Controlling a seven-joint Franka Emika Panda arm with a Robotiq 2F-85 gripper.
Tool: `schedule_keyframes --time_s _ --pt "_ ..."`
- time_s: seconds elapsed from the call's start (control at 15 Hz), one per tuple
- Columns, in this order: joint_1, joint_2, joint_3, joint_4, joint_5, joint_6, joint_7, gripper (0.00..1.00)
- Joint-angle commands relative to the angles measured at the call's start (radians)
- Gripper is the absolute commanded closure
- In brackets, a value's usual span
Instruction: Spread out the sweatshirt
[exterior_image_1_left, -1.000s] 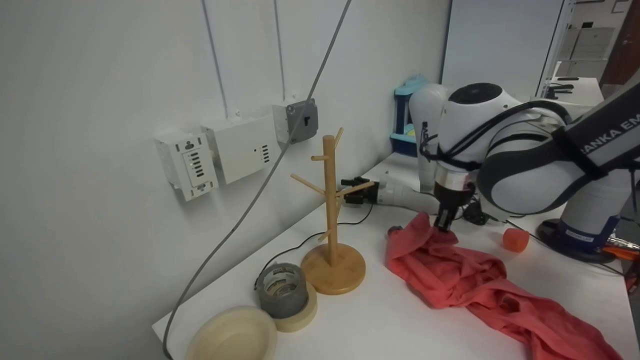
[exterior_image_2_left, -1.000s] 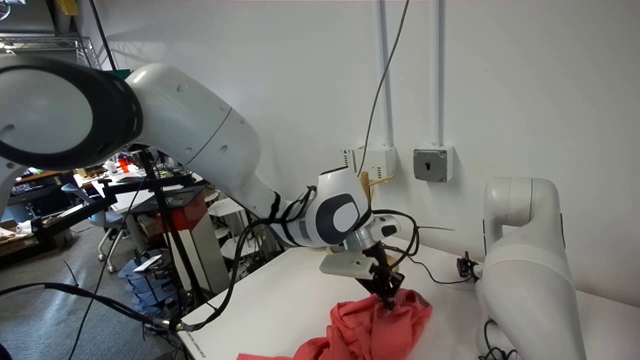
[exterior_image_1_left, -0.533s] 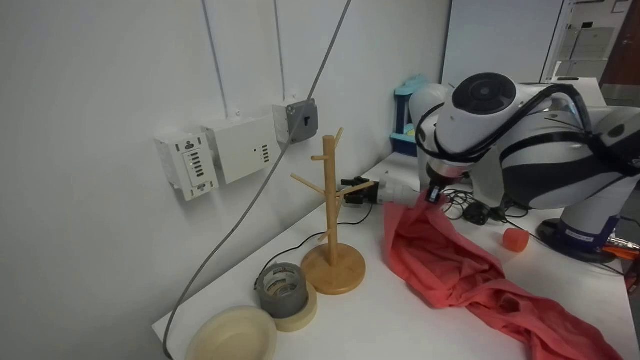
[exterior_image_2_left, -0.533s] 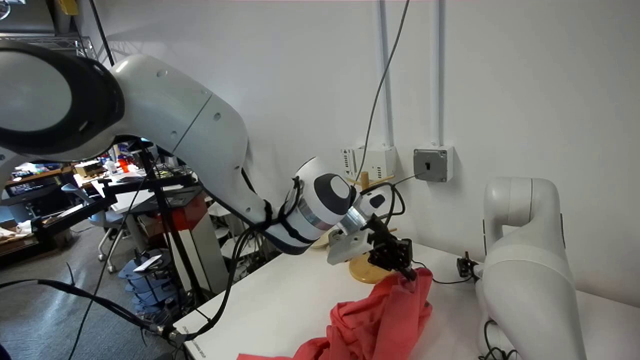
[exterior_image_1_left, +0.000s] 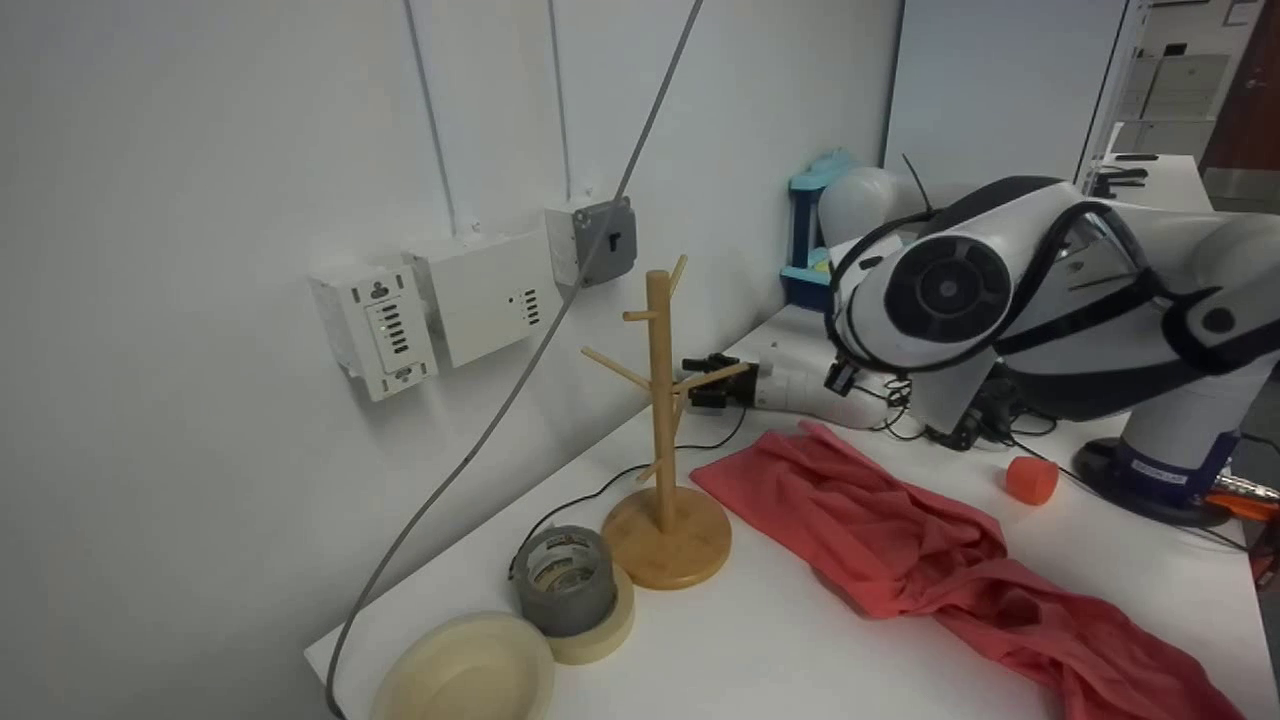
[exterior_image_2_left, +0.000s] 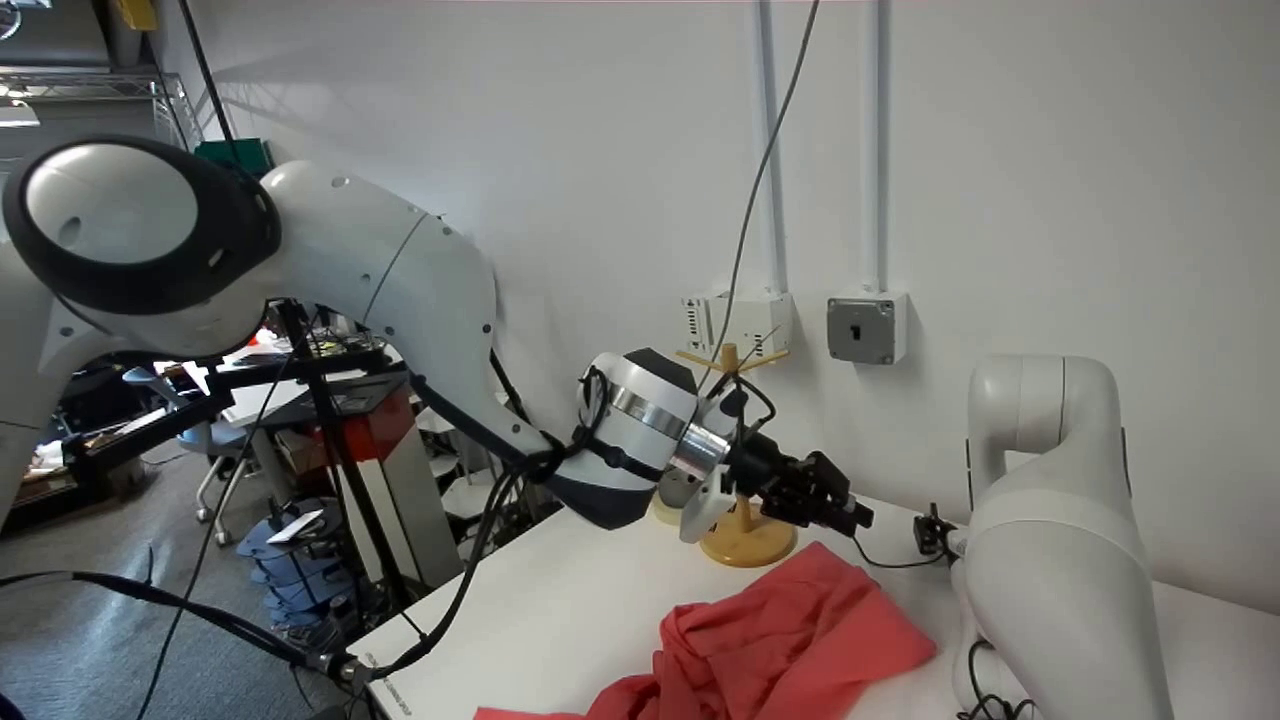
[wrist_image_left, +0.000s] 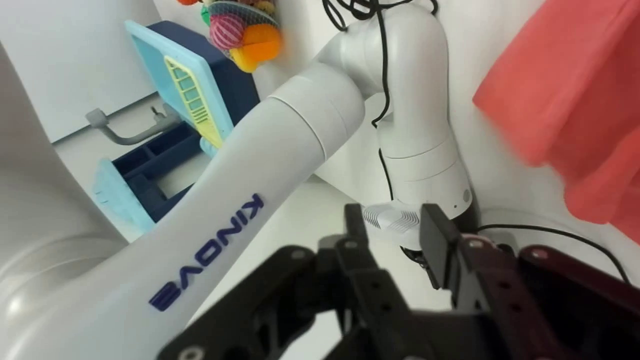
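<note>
Sweatshirt: lifted end released.
My jaws: parted, empty; that end now lies flatter, near the mug tree. Spreading seemingly advanced; folds remain.

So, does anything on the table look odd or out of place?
The sweatshirt, beside the mug tree: it lies wrinkled and bunched at its middle instead of spread flat. No spill or damage shows.

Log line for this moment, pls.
tool: open, empty | sweatshirt: on table, wrinkled, partly spread, apart from tool | task: looks unfinished
</note>
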Motion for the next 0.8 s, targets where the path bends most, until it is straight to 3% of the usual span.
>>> schedule_keyframes --time_s 0.0,0.27,0.47,0.73 --pt "-0.041 0.02 0.078 0.037 -0.18 -0.141 0.199 0.34" --pt "-0.24 -0.072 0.36 -0.028 -0.101 -0.27 0.069 0.04" --pt "-0.378 -0.139 0.51 -0.082 0.028 -0.274 -0.053 0.0" --pt "-0.505 -0.221 0.611 -0.15 0.291 -0.273 -0.27 0.0"
